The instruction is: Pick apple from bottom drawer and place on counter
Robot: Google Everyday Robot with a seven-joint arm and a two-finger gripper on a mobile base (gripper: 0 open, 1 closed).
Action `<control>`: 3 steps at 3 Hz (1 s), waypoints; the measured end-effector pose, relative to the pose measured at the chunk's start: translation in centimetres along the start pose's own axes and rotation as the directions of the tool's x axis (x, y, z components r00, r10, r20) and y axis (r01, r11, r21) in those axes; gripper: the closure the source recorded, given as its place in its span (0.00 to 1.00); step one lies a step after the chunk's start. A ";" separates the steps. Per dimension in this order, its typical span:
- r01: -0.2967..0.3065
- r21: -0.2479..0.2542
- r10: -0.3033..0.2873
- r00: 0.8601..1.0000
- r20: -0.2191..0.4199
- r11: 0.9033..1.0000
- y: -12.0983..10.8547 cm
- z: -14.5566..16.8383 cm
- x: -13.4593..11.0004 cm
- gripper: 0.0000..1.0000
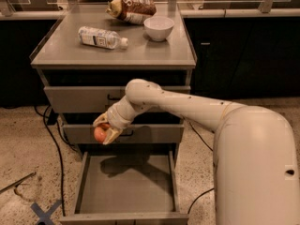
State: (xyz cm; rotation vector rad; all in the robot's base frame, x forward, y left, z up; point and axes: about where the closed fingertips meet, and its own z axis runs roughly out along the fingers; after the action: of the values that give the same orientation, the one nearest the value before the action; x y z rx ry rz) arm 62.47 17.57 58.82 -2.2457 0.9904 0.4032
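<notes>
My gripper [104,131] is shut on the small red-orange apple [100,134]. It holds the apple in the air in front of the middle drawer front, above the left rear part of the open bottom drawer [125,186]. The drawer's flat grey floor holds nothing but the arm's shadow. The counter [140,50] is the grey worktop of the cabinet, higher up and behind the gripper. My white arm reaches in from the lower right.
On the counter lie a clear plastic bottle [101,37], a white bowl [159,27] and a brown snack bag [131,8]. A black cable [55,144] runs down the cabinet's left side. Blue tape [46,212] marks the speckled floor.
</notes>
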 end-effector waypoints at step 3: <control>0.051 0.006 -0.051 0.999 0.005 0.999 -3.5 -3.7 -4.0 0.82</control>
State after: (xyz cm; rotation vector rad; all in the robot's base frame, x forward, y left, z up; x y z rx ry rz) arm 62.48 19.05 65.14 -2.2591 0.9284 0.3826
